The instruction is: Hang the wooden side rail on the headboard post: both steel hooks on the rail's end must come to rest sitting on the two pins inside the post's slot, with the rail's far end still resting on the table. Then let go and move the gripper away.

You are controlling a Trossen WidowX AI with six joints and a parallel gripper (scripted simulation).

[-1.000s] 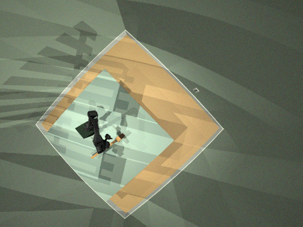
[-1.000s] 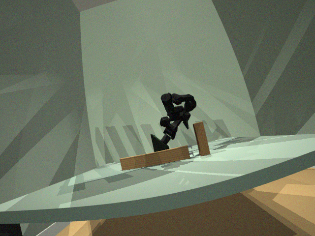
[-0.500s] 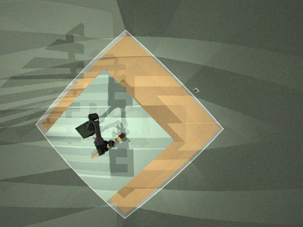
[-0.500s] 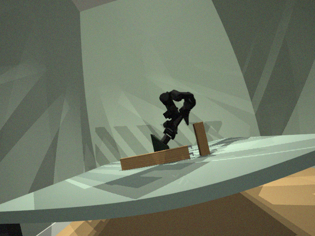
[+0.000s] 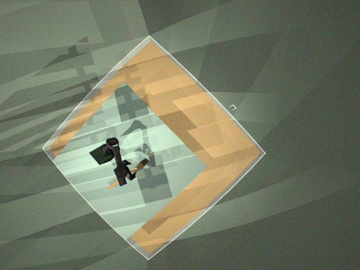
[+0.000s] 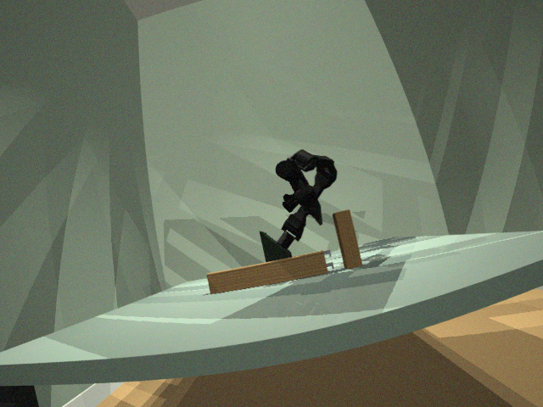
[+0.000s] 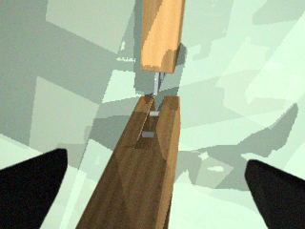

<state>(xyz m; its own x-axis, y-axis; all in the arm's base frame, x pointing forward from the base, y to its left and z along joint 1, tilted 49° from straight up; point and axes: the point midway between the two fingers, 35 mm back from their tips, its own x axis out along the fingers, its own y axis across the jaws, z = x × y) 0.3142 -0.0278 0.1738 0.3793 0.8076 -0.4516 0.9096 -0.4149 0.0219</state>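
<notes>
Gripper (image 5: pixel 126 180) (image 6: pixel 302 209) (image 7: pixel 158 162) wide open, holds nothing. Prob. pre-grab: rail (image 5: pixel 113 184) (image 6: pixel 267 272) (image 7: pixel 161 40) flat, hooks (image 6: pixel 328 259) (image 7: pixel 157 83) off pins (image 7: pixel 151 124). Next: go down, grab rail.

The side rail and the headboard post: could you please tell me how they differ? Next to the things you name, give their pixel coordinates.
The side rail (image 5: pixel 112 184) (image 6: pixel 267 272) (image 7: pixel 161 35) lies along the table; the headboard post (image 5: pixel 142 163) (image 6: pixel 346 239) (image 7: pixel 138 186) stands upright. The rail's end carries steel hooks (image 6: pixel 331 263) (image 7: pixel 156 83), whereas the post has a slot with pins (image 7: pixel 148 135). Both are wooden.

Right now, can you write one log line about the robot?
black end effector: open, empty | brown wooden side rail: lying on table | steel hooks: outside brown wooden post's slot
</notes>
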